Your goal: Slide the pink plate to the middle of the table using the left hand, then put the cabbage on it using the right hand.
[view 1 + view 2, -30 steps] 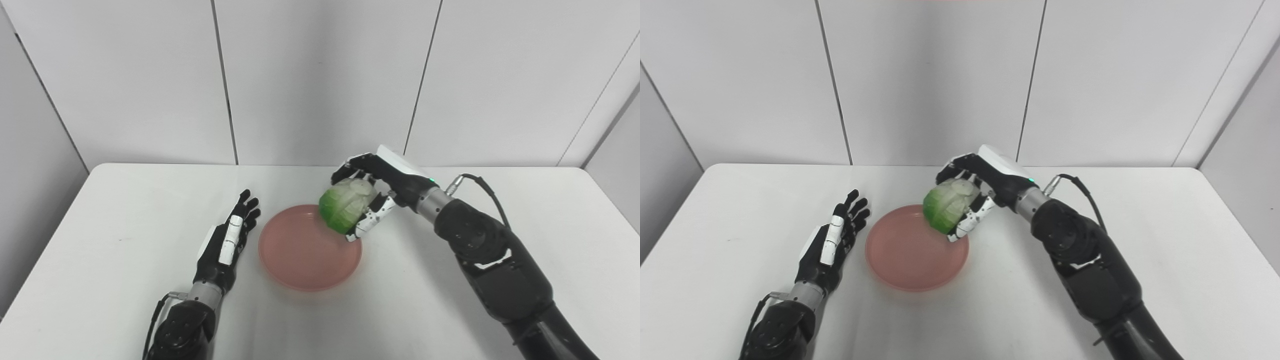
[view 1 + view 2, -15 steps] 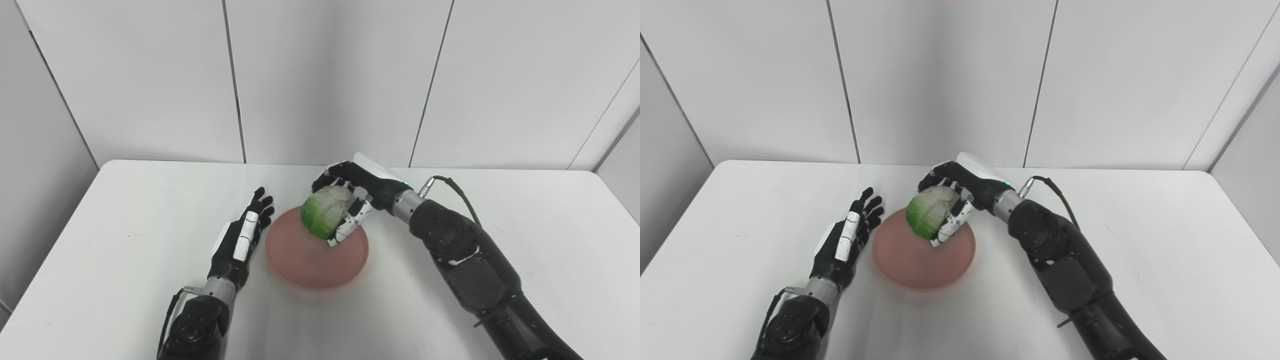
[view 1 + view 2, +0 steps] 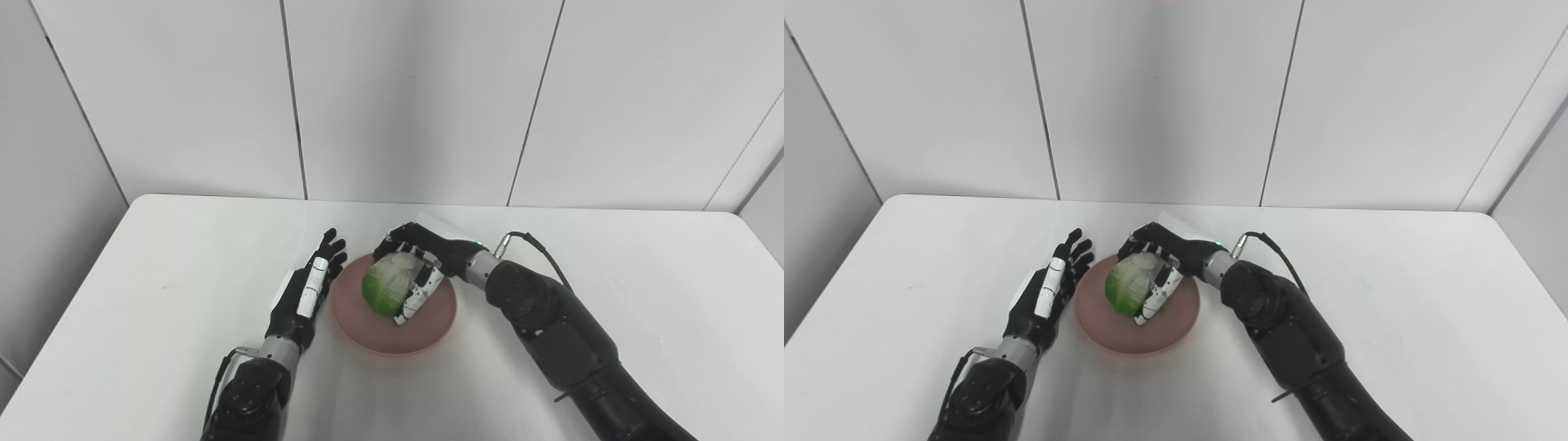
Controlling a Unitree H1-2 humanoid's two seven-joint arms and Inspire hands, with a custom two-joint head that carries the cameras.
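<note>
1. The right hand [image 3: 411, 269] has come down and left over the last second: the cabbage [image 3: 388, 288] was up over the far right rim of the pink plate [image 3: 429, 327], now it's low over the plate's middle.
2. Fingers wrapped around the cabbage, grip not released. Can't tell if its underside is touching the plate yet.
3. The camera panned too, so the plate's shift in frame isn't real motion. It sits roughly mid-table [image 3: 612, 257].
4. The left hand [image 3: 306, 294] is held on edge, holding nothing, fingers spread, just beside the plate's left rim. Touching or not: can't tell.
5. My read: slide step done, placement nearly done. What's left is to let go and pull the hand away without rolling the cabbage off.
</note>
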